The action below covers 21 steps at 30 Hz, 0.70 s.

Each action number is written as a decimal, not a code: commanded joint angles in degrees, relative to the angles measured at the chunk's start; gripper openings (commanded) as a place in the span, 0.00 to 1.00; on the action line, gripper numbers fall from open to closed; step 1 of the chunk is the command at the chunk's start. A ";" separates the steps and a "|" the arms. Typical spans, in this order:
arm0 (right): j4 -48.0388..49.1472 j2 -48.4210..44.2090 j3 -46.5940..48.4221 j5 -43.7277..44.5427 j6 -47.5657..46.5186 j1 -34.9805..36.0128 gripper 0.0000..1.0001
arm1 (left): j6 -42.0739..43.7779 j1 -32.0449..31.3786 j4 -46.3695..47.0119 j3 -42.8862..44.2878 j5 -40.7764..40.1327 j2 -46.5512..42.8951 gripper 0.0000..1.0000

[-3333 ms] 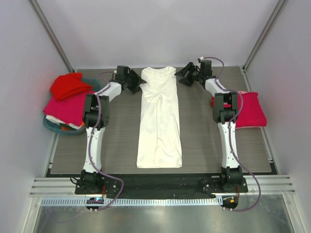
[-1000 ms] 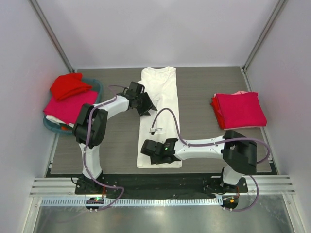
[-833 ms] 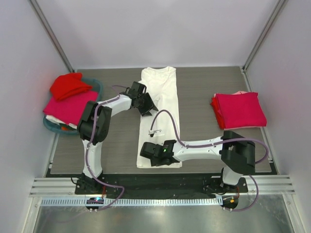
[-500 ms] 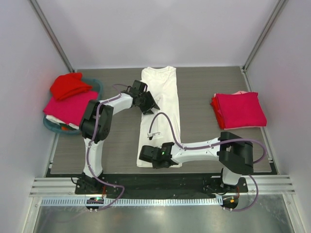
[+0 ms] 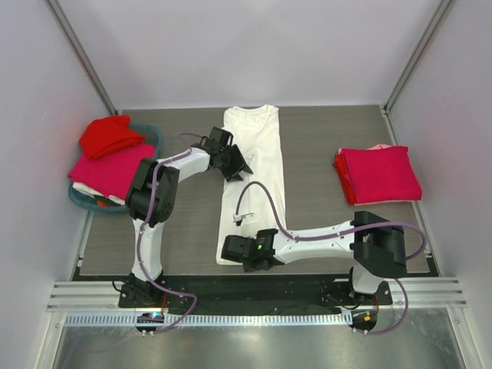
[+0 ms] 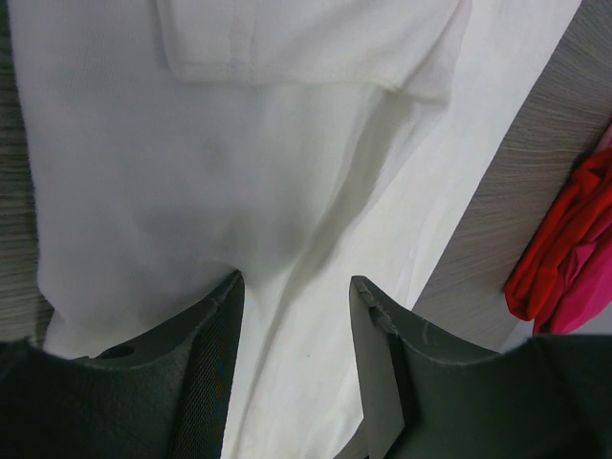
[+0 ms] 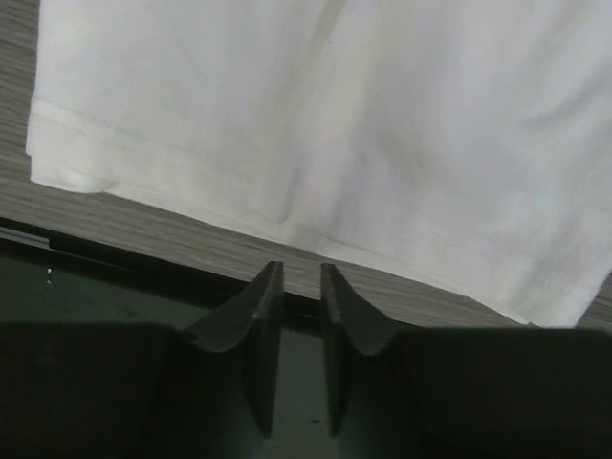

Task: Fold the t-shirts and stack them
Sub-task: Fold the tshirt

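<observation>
White t-shirt (image 5: 260, 146) folded lengthwise, flat, left jaws apart, right jaws narrowly apart at hem

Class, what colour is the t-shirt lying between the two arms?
The t-shirt is plain white, clearest in the top external view.

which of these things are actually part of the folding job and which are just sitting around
Part of the job:
- white t-shirt, laid flat
- folded pink and red stack, on the right
- red tee and pink tee, heaped at the left

Just there:
- teal basket under those two
- table
</observation>
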 commanded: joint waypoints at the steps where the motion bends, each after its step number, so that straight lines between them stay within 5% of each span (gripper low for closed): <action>1: -2.28 -3.98 1.91 3.26 1.05 0.58 0.32 | 0.55 0.23 0.05 0.39 -0.41 0.35 0.50; 7: -2.72 -0.30 6.91 5.37 -0.87 0.23 0.41 | 1.08 0.14 -0.56 0.39 -1.20 -0.98 0.50; 21: -4.83 9.73 12.55 4.85 -2.20 -3.29 0.35 | 0.90 0.23 -0.83 0.65 -0.93 -0.62 0.50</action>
